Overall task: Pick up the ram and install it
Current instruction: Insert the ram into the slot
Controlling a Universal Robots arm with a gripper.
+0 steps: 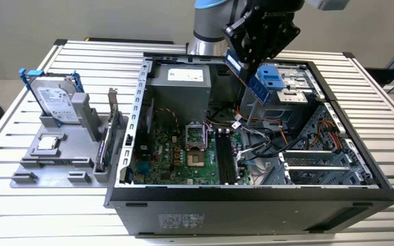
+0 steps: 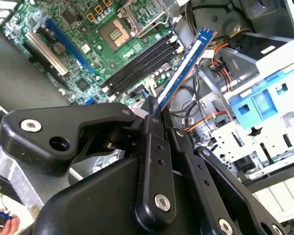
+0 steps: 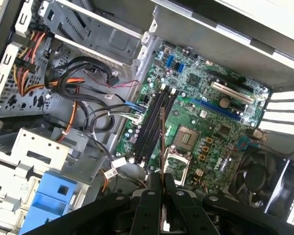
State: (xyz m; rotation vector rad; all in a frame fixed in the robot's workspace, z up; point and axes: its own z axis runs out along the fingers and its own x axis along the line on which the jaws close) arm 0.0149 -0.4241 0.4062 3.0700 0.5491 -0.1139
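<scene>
If I scan the exterior view from its left, first up is the grey holder with the hard drive standing in it. A card sits on edge just beside the open case. Next is the motherboard on the bottom of the case, with the memory slots near its right edge, bare as far as I can see. Further right and well above, the gripper is clamped near the middle of the ram. So the stick is up in the air over the case, not seated in anything.

The bit that matters: the ram's long axis slants down toward the exterior view's right, with the lower end aimed into the case by the blue drive bay. The slots lie below it, off toward the exterior view's left.

In the first wrist view the ram is edge-on, a thin line running out from the gripper over the slots. It runs roughly along their length, maybe a touch skewed. The second wrist view shows its flat face, with the tip well apart from the board.
</scene>
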